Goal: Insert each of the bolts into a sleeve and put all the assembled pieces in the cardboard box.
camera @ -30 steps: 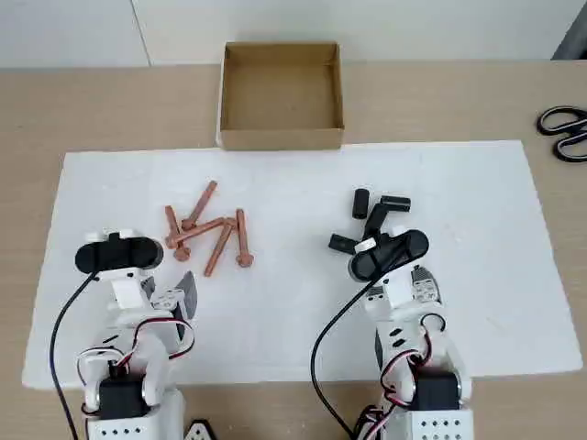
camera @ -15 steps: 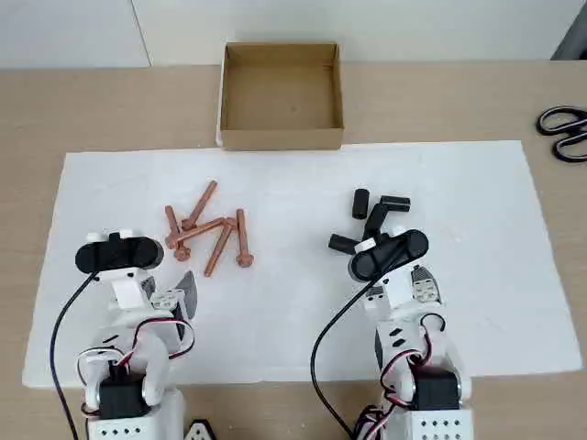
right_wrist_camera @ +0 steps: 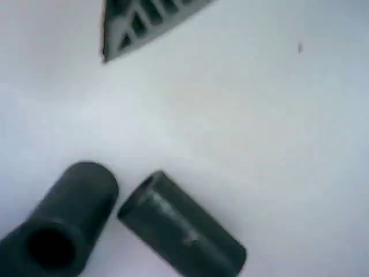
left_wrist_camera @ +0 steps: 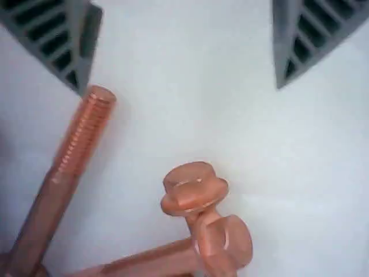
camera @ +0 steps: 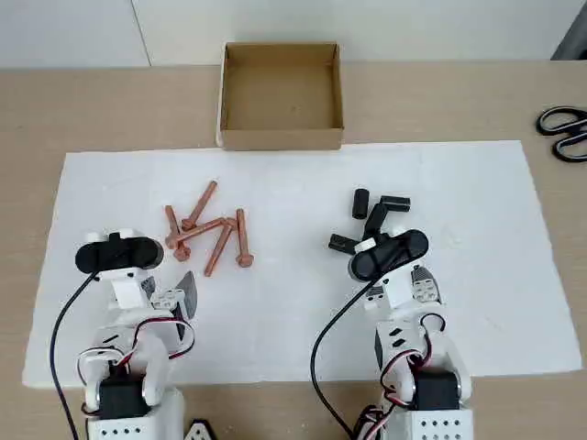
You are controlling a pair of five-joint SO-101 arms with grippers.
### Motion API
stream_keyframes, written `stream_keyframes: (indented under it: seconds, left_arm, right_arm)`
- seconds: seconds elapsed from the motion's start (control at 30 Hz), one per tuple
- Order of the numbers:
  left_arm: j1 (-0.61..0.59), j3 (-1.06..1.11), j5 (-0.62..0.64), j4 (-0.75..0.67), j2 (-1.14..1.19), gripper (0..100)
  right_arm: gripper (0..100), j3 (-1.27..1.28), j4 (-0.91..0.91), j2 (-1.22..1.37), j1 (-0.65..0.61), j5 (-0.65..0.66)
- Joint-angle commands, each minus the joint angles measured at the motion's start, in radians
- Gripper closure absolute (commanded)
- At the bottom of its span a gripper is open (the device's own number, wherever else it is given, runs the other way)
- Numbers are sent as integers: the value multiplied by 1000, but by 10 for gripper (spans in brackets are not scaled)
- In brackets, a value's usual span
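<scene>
None of the bolts [camera: 206, 234] is inside the sleeves [camera: 371, 215], cardboard box [camera: 280, 137] empty; left pincer [left_wrist_camera: 180, 86] gapes wide, right pincer [right_wrist_camera: 150, 20] I cannot tell.

Before my left arm the bolts [camera: 220, 247] lie clustered on the sheet [camera: 293, 312]; before my right, the sleeves [camera: 374, 220]. The cardboard box [camera: 281, 139] stands behind the sheet, scissors [camera: 561, 134] far right
</scene>
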Motion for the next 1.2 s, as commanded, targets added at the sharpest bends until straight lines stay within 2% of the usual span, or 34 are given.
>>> stream_keyframes:
  seconds: [0.0,0.73,0.8,0.9,1.0,1.17]
  left_arm:
    - [5,-4,-5,-25,-11,798]
    - [5,-1,-3,-51,-11,798]
    - [-3,12,-5,-86,-11,798]
    - [-23,-27,-17,-48,-11,798]
    - [-68,-116,-100,-6,-9,798]
    - [-157,-237,-163,29,75,798]
  right_arm:
    - [821,9,5,-13,4,6]
    - [821,3,-1,-15,25,9]
    - [821,-34,7,-15,51,11]
    - [821,-137,28,-13,143,11]
    - [821,-255,90,-12,220,11]
    - [821,-404,216,-10,234,12]
